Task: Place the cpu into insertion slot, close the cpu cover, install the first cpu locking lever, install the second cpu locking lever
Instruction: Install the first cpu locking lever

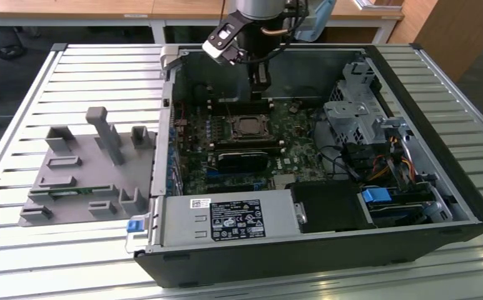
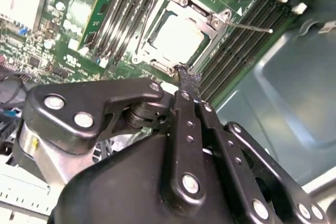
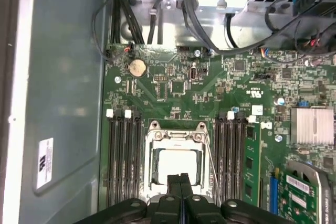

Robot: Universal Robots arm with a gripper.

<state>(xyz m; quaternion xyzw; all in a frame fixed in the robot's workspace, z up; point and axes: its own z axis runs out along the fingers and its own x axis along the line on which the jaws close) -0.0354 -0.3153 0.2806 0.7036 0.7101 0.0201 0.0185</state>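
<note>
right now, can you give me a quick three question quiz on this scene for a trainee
1. True or false: the cpu lies under the closed cpu cover.
2. The pincer has its fingertips: A) spread wide; B) pressed together, holding nothing; C) clamped on a cable.
3. Fill in: in the exterior view, the grey fixture plate lies on the view's ____ of the computer case.

Key: 1 true; 2 B; 3 left.
</note>
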